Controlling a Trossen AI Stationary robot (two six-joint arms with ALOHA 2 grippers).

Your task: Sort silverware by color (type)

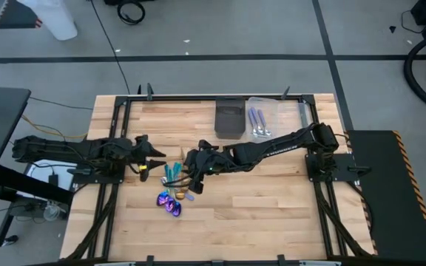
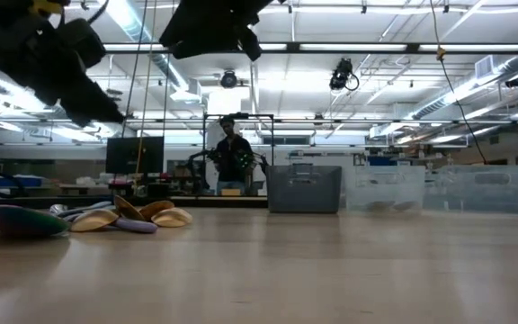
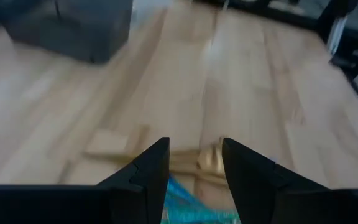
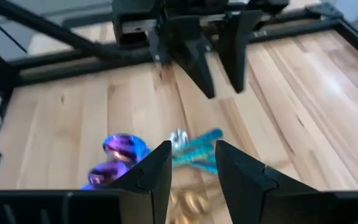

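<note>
Silverware (image 1: 171,193) lies heaped on the table (image 1: 272,199) between my two end effectors. The right end effector (image 1: 192,182), empty with fingers parted, hangs higher than the left end effector (image 1: 156,157), also parted and empty; teal handles run toward the left arm.

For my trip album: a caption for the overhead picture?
Two open grippers, left and right, over mixed silverware.

glossy metal silverware (image 1: 171,193), wooden table (image 1: 257,199)

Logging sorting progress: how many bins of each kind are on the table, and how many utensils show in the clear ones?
Dark bin: 1
Clear bins: 2
Utensils lying in the clear bins: 2
Total: 5 things, not counting the unsorted pile.
</note>
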